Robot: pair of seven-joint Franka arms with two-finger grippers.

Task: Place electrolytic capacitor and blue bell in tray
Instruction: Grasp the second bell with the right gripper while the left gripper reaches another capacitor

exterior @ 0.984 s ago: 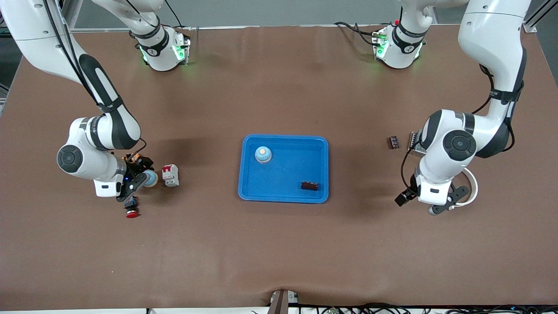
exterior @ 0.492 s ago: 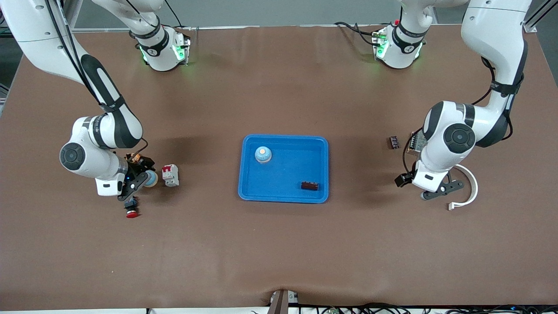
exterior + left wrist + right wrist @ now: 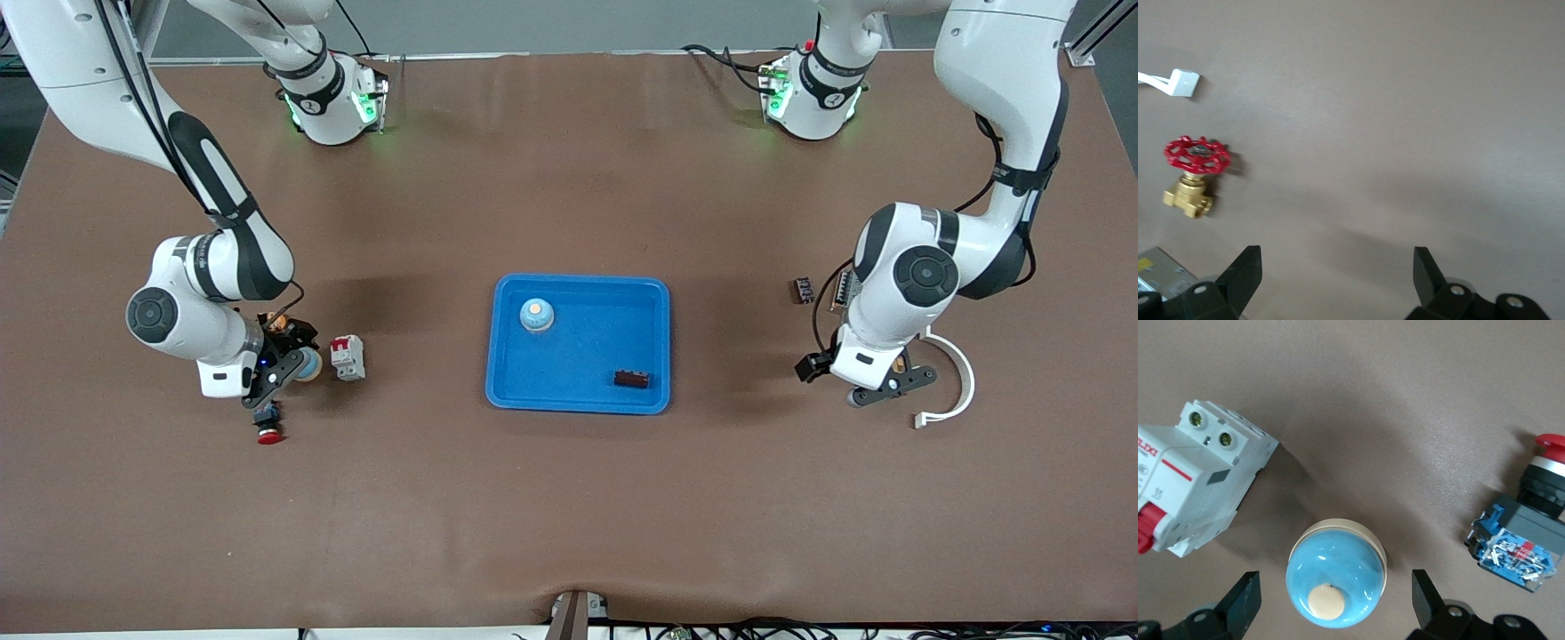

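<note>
Blue dome bell w/ cream button [image 3: 1335,588] sits upright on the brown tabletop [image 3: 569,498] at the right arm's end, between my right hand [image 3: 1335,608]'s fingers, which are spread apart and not clamped yet. Its axis is vertical, button up; round, so no long axis in plan. Risk: white circuit breaker w/ red lever [image 3: 1195,480] is just beside it, red-capped push-button switch [image 3: 1528,520] near too; a skewed close could nudge either, or the glossy dome could squirt out. A second blue bell [image 3: 537,314] and a dark brown block [image 3: 631,380] already lie in the bright-blue plastic tray [image 3: 578,403]. Left hand [image 3: 1337,283], fingers apart, hangs over bare tabletop near a brass valve w/ red handwheel [image 3: 1195,175], holding nothing; that arm is moving.
</note>
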